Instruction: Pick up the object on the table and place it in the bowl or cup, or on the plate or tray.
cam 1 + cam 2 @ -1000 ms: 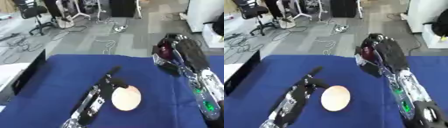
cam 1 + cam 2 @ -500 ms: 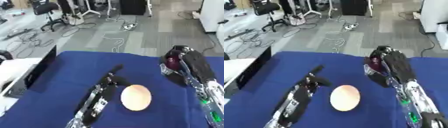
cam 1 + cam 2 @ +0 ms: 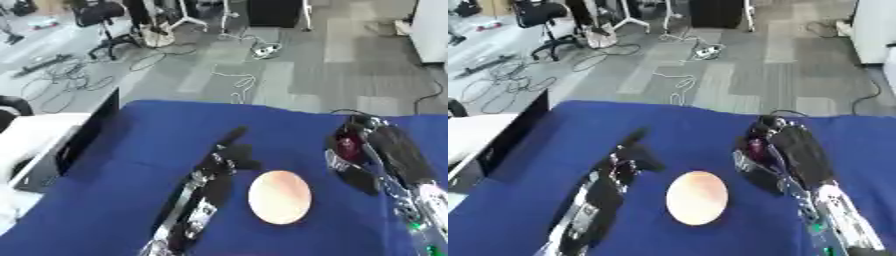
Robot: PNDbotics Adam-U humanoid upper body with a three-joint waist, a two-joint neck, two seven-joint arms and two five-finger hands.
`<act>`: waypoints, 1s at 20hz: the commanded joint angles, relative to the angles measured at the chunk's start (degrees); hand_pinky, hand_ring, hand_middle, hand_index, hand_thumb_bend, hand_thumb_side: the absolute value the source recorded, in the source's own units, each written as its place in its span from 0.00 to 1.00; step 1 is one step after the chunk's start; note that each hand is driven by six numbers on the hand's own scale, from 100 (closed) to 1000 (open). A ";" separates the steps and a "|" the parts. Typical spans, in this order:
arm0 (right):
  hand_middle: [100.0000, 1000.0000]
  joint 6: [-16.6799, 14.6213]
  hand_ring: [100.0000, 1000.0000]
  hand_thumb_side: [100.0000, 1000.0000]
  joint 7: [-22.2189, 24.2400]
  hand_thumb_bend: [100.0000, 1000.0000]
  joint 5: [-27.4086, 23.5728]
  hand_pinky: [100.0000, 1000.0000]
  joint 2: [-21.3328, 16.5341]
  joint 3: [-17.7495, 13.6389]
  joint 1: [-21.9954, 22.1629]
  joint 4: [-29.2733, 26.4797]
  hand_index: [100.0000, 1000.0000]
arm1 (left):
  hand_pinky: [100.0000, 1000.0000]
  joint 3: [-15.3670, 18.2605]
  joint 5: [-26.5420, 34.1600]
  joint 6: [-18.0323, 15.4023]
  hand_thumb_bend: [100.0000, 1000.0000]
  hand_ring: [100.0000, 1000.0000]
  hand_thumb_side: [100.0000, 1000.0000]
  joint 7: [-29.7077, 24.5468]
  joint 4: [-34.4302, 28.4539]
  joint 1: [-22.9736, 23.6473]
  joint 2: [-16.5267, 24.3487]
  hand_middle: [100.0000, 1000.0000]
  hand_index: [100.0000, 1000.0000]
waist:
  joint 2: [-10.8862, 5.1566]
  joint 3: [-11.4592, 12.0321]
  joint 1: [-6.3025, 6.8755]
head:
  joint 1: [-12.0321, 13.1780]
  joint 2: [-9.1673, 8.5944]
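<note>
1. While my left hand lies just left of the plate, its fingers are straight and hold nothing.
2. My right hand, right of the plate, curls round a dark red object.
3. Under both lies a blue tablecloth.

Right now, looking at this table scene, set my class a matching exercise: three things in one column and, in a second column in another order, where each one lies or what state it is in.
Column A
1. left hand
2. right hand
3. pale plate

Column B
a. lies flat on the blue tablecloth between the two arms
b. right of the plate, fingers curled round something dark red
c. left of the plate, a finger pointing away toward the floor beyond the table

Pairs: 1-c, 2-b, 3-a
</note>
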 commanded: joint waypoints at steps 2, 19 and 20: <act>0.00 -0.07 0.00 0.56 0.14 0.00 1.98 0.00 0.86 0.49 -0.09 -0.74 0.44 | 1.00 0.14 -0.58 -0.44 0.29 0.79 0.79 0.16 -1.20 -0.79 -0.01 1.00 0.85 | -0.48 0.69 -0.18 | 0.71 -1.31; 0.00 -2.05 0.00 0.60 2.31 0.00 8.96 0.00 4.66 2.66 -0.85 5.34 0.42 | 1.00 -0.41 -2.01 -0.56 0.30 0.80 0.82 -0.56 -1.20 -0.99 -0.64 1.00 0.87 | 0.30 3.95 -0.68 | 2.60 -2.77; 0.00 -2.10 0.00 0.61 2.30 0.00 9.34 0.00 4.76 2.70 -0.81 5.42 0.42 | 1.00 -0.45 -2.01 -0.56 0.30 0.80 0.82 -0.66 -1.20 -1.00 -0.68 1.00 0.87 | 0.39 4.21 -0.71 | 2.79 -2.83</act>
